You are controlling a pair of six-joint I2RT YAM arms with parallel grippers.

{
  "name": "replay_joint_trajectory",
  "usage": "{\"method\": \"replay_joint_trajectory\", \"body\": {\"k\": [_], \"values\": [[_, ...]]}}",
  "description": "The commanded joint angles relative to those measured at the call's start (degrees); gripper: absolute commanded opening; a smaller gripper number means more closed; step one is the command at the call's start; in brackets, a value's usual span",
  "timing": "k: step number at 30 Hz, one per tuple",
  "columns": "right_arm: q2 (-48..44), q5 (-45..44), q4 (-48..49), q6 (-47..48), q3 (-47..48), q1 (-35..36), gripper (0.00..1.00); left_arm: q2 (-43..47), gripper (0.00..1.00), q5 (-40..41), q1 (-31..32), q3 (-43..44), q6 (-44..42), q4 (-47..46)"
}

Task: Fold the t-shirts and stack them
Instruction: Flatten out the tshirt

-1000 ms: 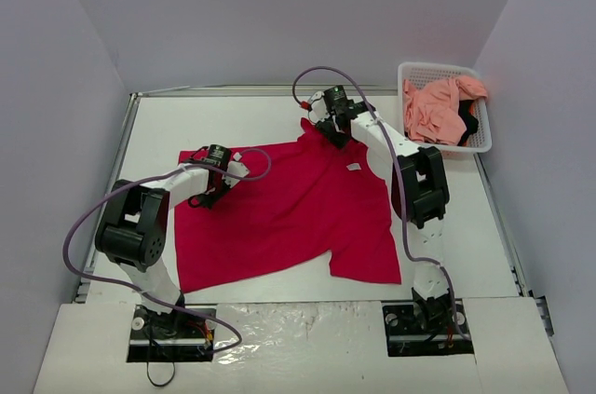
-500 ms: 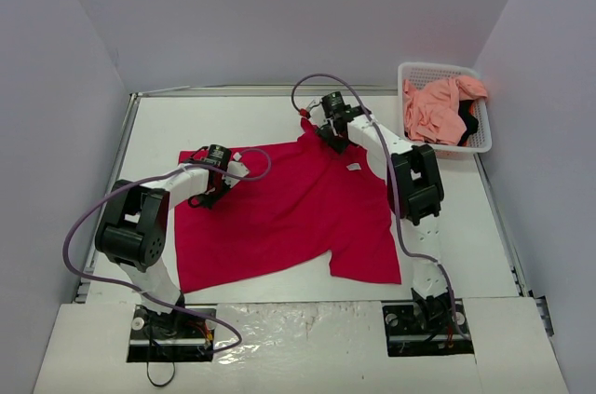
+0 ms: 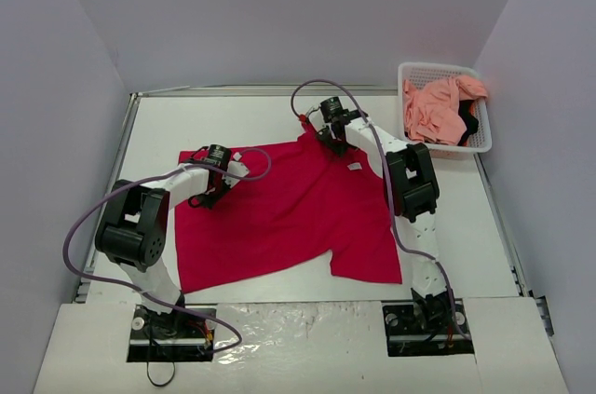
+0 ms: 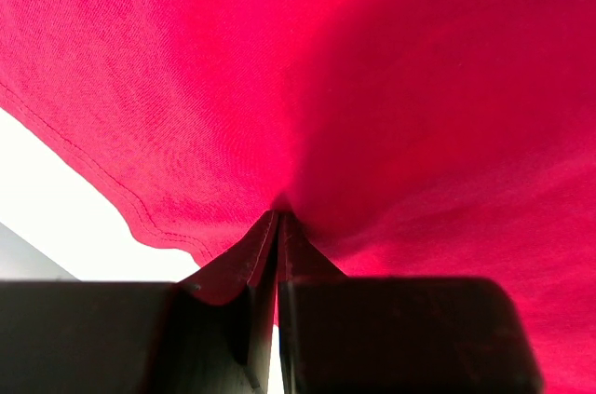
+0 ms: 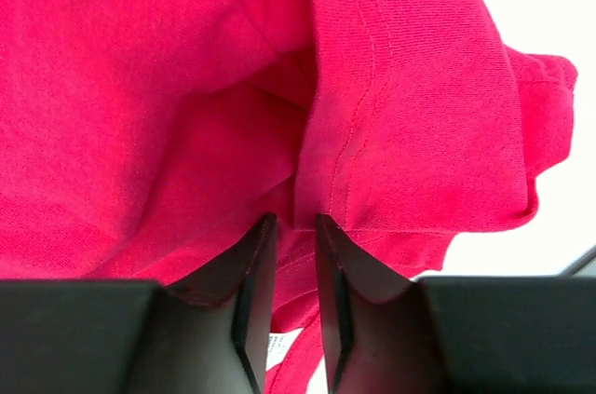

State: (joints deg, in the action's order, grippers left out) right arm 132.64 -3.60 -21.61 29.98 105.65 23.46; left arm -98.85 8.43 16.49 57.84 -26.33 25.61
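Observation:
A crimson red t-shirt (image 3: pixel 289 208) lies spread flat on the white table. My left gripper (image 3: pixel 207 197) is at the shirt's left edge, shut on a pinch of red cloth (image 4: pixel 307 133) near the hem; the jaws (image 4: pixel 277 217) meet with cloth between them. My right gripper (image 3: pixel 321 136) is at the shirt's far top near the collar, its jaws (image 5: pixel 293 219) nearly together on a seamed fold of red cloth (image 5: pixel 372 115). A salmon pink t-shirt (image 3: pixel 433 110) lies bunched in the basket with a bit of black garment (image 3: pixel 468 124).
A white lattice basket (image 3: pixel 410 73) stands at the far right corner. Grey walls close in the table (image 3: pixel 186 124) on the left, back and right. A white label (image 3: pixel 354 167) shows on the red shirt near the collar.
My right arm has shifted slightly left at the collar. The red shirt and my left arm have barely moved.

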Motion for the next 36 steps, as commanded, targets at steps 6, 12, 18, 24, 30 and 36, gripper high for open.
{"method": "replay_joint_trajectory", "body": {"k": [6,12,18,24,30,36], "values": [[2.88,-3.43,-2.39,-0.97,2.37,-2.19,0.11,-0.2,0.02,-2.71,0.56,-0.89,1.54,2.87],[3.5,-5.02,-2.48,-0.88,5.09,-2.9,0.0,-0.2,0.02,-2.89,0.65,-0.98,1.63,2.96],[3.77,-5.89,-2.56,-0.27,8.78,-3.34,0.0,-0.29,0.02,-2.71,0.74,-0.8,1.54,3.05],[5.52,-6.42,-2.56,-0.1,14.58,-3.95,0.0,-0.47,0.02,-2.89,0.74,-0.8,1.81,2.96],[9.9,-7.3,-2.39,-0.44,21.96,-4.21,0.0,-0.47,0.02,-2.63,0.74,-0.71,1.98,3.31],[15.1,-10.28,1.02,-1.67,32.42,-4.3,0.0,0.49,0.02,-2.27,0.74,-1.24,1.98,2.96]]}}
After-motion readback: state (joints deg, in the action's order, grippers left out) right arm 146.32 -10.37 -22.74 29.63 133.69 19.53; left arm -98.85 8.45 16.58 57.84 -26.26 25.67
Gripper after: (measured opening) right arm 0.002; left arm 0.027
